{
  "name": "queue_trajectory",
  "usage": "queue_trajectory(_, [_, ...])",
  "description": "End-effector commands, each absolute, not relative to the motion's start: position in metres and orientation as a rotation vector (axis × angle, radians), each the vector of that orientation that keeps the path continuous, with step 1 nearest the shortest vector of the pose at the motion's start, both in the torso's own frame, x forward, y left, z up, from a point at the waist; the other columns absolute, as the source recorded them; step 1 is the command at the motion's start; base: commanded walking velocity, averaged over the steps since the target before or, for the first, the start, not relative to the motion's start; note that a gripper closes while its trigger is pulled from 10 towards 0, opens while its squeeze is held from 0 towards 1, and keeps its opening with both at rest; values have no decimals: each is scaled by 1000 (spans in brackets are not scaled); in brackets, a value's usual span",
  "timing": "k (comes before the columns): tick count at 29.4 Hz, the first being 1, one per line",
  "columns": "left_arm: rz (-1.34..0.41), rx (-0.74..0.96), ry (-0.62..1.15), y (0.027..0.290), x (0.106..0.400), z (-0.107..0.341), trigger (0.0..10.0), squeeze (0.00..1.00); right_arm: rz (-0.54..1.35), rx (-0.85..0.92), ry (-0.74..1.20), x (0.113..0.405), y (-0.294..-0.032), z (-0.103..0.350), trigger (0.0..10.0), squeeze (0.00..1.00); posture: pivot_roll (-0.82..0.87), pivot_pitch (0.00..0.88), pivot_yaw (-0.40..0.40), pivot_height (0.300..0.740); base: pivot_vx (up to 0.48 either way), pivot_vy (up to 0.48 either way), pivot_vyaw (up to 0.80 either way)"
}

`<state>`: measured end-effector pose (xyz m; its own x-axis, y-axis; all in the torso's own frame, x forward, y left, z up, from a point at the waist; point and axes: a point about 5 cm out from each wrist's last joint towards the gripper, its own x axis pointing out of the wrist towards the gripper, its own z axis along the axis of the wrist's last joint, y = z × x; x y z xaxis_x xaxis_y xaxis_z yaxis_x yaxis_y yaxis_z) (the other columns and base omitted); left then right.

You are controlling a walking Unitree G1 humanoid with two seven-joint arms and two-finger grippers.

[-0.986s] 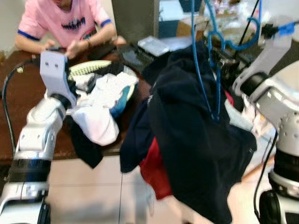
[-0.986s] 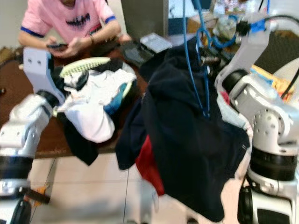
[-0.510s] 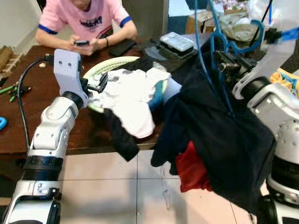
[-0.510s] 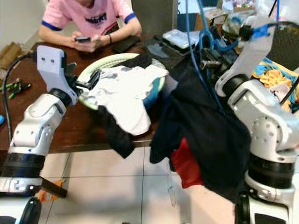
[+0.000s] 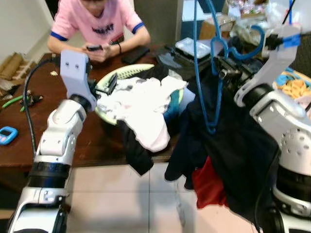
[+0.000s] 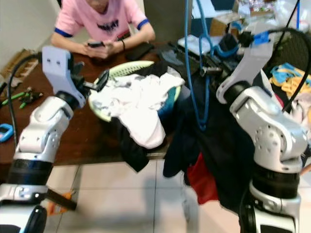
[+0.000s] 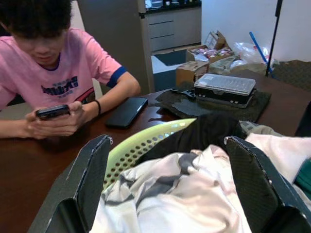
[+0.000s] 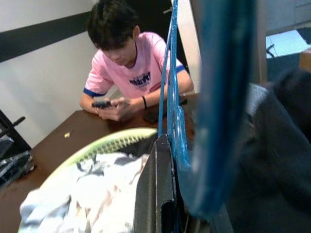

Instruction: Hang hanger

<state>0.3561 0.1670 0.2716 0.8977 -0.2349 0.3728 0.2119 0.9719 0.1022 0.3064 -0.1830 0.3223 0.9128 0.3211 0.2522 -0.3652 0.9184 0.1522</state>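
A blue wire hanger (image 5: 213,73) stands upright at the right, and my right gripper (image 5: 226,74) is shut on it near its hook. In the right wrist view the hanger (image 8: 171,97) runs along one black finger (image 8: 155,194). A dark navy garment (image 5: 233,150) with a red cloth (image 5: 209,187) under it lies beneath my right arm and hangs below the table's edge. My left gripper (image 5: 104,87) is open and empty, just over white clothes (image 5: 146,107) heaped in a green basket (image 5: 121,73); the left wrist view looks between its spread fingers (image 7: 92,170).
The brown table (image 5: 19,150) bears the basket, a black phone (image 5: 136,53), a clear plastic box (image 5: 194,47), a blue gadget (image 5: 7,134) and hand tools (image 5: 19,99). A person in a pink shirt (image 5: 97,24) sits at the far side using a phone. Tiled floor lies in front.
The whole picture has shifted as the camera moved, so more of the table's left side shows. The right gripper still holds the hanger; the left gripper stays open by the basket.
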Motion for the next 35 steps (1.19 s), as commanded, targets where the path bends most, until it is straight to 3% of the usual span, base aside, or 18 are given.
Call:
queue_trajectory(1, [-209,67,-391,173,355,272,10000,0,386,188,-249,303,-175,325,10000,0,40,148,99,740,0,0,0])
queue_trajectory(13, [-225,56,-339,161,355,267,10000,0,387,176,-250,302,-176,326,10000,0,44,152,96,740,0,0,0])
queue_trajectory(16, [-267,61,-234,155,358,253,10000,0,393,168,-246,303,-175,326,10000,0,43,152,95,740,0,0,0])
queue_trajectory(18, [-301,49,-67,152,362,230,10000,0,397,165,-244,302,-174,327,10000,0,41,157,91,740,0,0,0])
queue_trajectory(24, [-339,62,93,146,364,208,10000,0,399,162,-241,302,-174,326,10000,0,34,160,88,740,0,0,0])
queue_trajectory(35, [-320,44,121,138,370,205,10000,0,408,162,-221,302,-174,323,10000,0,18,172,84,740,0,0,0])
